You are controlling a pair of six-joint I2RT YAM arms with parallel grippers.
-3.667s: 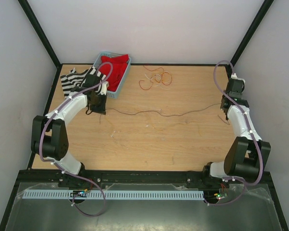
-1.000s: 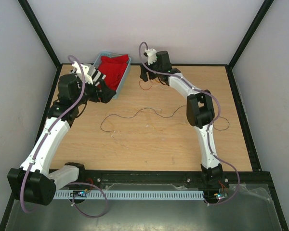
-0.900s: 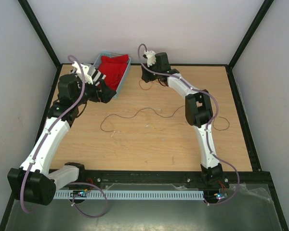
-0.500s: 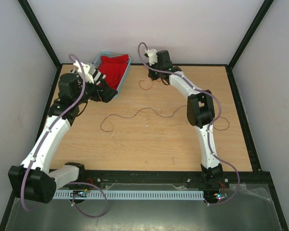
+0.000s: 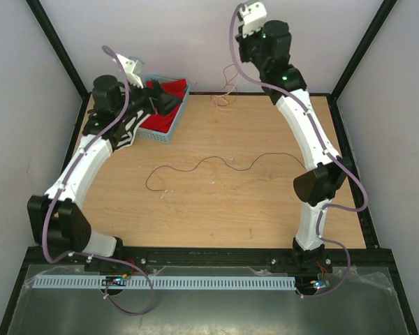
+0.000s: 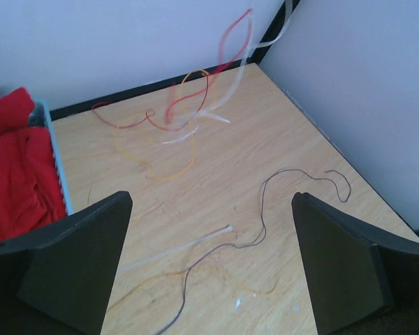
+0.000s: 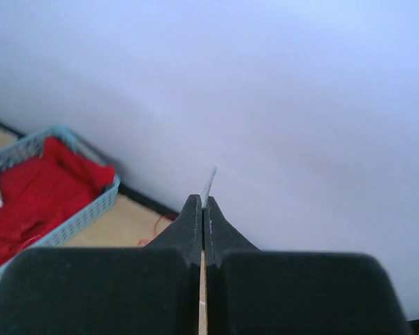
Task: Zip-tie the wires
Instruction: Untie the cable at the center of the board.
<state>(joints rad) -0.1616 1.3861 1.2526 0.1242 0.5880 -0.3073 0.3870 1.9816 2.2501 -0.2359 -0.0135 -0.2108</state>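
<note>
The wires are thin red, orange and pale strands [image 6: 195, 98]. They hang in loops [image 5: 227, 87] above the table's far edge, rising to my right gripper [image 5: 241, 54], which is held high against the back wall. In the right wrist view that gripper [image 7: 204, 202] is shut, and a pale strand [image 7: 209, 179] pokes out from between its tips. A long dark strand [image 5: 216, 162] lies loose across the middle of the table. My left gripper [image 6: 213, 202] is wide open with nothing between its fingers, and it hovers over the blue basket [image 5: 157, 134].
The basket holds a red cloth [image 5: 169, 98] at the back left, with a striped cloth [image 5: 129, 129] beside it. A pale straight plastic strip [image 6: 181, 246] lies on the wood next to the dark strand. Black frame posts and pale walls close the table in.
My right gripper shut on the coloured strands at the far edge and rose high, lifting them off the table. My left arm swung up over the basket and opened.
</note>
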